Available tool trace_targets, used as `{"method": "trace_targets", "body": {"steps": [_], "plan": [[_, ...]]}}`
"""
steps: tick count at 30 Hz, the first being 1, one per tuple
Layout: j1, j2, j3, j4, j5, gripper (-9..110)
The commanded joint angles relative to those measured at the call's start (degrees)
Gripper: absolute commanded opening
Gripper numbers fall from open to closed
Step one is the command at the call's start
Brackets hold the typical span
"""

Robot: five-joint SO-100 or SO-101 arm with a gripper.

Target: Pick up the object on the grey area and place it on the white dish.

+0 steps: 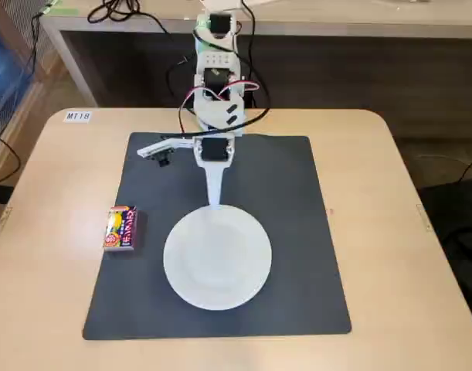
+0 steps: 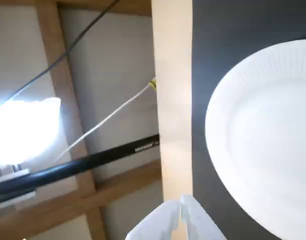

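Gripper (image 1: 213, 199) pinched narrow, empty, hanging over far rim of white dish (image 1: 218, 259). 1 snack packet (image 1: 120, 228) sits on left edge of grey mat (image 1: 297, 232), well apart. Risks imo: jaws need opening first, glossy wrap could slip, packet might get nudged off mat.

We see our single white arm (image 1: 213, 93) folded low in the fixed view, its upper joints stacked upright at the far side and the forearm reaching toward the camera. The gripper (image 1: 214, 199) points down and forward, tapering to a narrow white tip. In the wrist view the gripper (image 2: 182, 202) enters from the bottom edge, jaws pressed together with nothing between them.
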Motion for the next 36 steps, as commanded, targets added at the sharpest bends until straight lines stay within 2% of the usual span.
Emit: {"method": "trace_targets", "body": {"steps": [1, 8, 13, 19, 23, 28, 33, 36], "plan": [[3.34, -2.99, -8.35, 2.11, 3.60, 0], [11.34, -8.35, -14.50, 6.33, 14.15, 0], [17.67, -13.10, -19.78, 14.68, 19.69, 0], [22.15, -25.14, -36.12, 31.46, 22.68, 0], [24.17, -31.20, -43.51, 37.35, 27.69, 0], [24.96, -45.62, -65.21, 51.94, 33.75, 0], [24.52, -66.53, -99.76, 63.90, 39.90, 0], [24.43, -69.96, -103.36, 64.51, 41.22, 0]]}}
